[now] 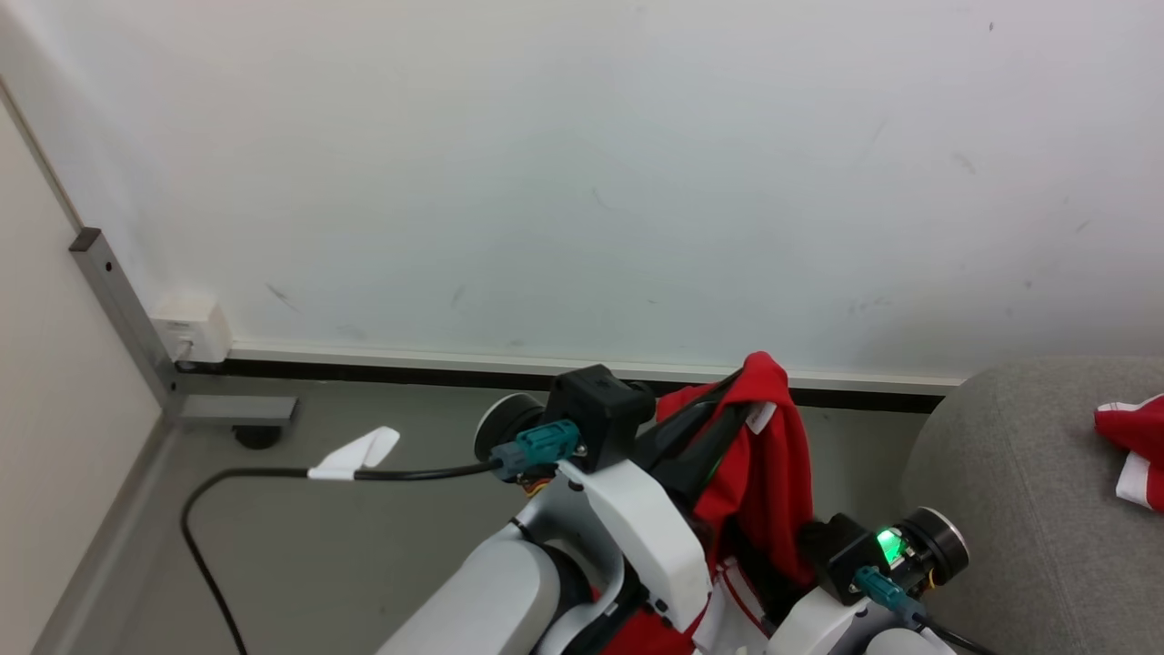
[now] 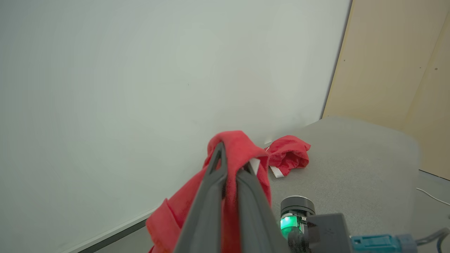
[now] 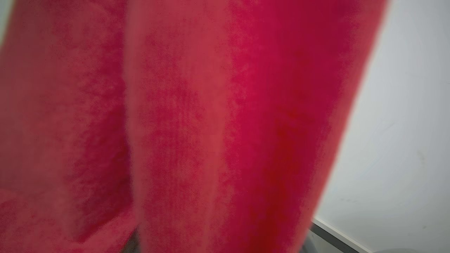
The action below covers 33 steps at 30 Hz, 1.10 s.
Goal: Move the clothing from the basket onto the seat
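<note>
Grips a red garment [image 1: 773,473] in the left gripper [image 2: 233,158], with the two dark fingers pinched together on a fold of it near their tips. Holds it up in front of the white wall [image 1: 582,182], well above the grey floor [image 1: 364,546]. Bunched over the fingertips, then trailing down along the fingers and between the two pale forearms. Small white label just beside the pinch.

The right gripper [image 1: 841,550] stands open, fingers hidden behind the hanging cloth in the head view, and blurred red fabric pressed close in the right wrist view, with just a sliver of finger showing on either side of it at the bottom edge. Sits just beside the lower part of the held garment, green light glowing on the wrist.

Lying crumpled on the grey seat [image 2: 351,165], close to the wall: a second red piece with white trim [image 2: 288,154]. Well apart from both grippers, off to the right side in the head view, resting on top of the padded surface.
</note>
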### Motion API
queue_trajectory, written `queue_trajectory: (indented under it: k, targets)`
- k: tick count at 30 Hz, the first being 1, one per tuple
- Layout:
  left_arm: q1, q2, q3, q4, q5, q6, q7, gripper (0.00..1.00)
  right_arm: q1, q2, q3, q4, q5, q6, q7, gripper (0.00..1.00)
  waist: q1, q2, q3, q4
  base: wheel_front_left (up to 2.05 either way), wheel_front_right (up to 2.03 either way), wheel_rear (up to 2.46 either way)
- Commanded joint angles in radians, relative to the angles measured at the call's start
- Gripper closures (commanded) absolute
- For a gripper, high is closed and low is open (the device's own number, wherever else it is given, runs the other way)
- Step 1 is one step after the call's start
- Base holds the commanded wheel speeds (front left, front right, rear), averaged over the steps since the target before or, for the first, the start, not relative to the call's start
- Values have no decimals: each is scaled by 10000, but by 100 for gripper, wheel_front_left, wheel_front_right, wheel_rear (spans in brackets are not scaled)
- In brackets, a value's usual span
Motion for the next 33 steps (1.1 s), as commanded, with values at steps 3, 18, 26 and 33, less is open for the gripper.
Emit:
queue_trajectory:
  k: [3,18,26,33]
  targets:
    - [77,103,128,43,-58,128,-6,86,-251,19,148,254,418,-26,9,100,0,-1,14,42,0,0,0]
    - [747,360,247,1081,-520,132,-308,0,-400,-200,-1128,-2,1351,-26,9,100,0,-1,84,-145,0,0,0]
    - [900,406,211,1264,-576,191,-475,0,-473,-463,-2234,-117,1139,-24,6,100,0,-1,105,-174,0,0,0]
    - [932,371,106,1437,-582,199,-582,0,-590,-514,-2467,-292,976,-26,7,100,0,-1,103,-318,0,0,0]
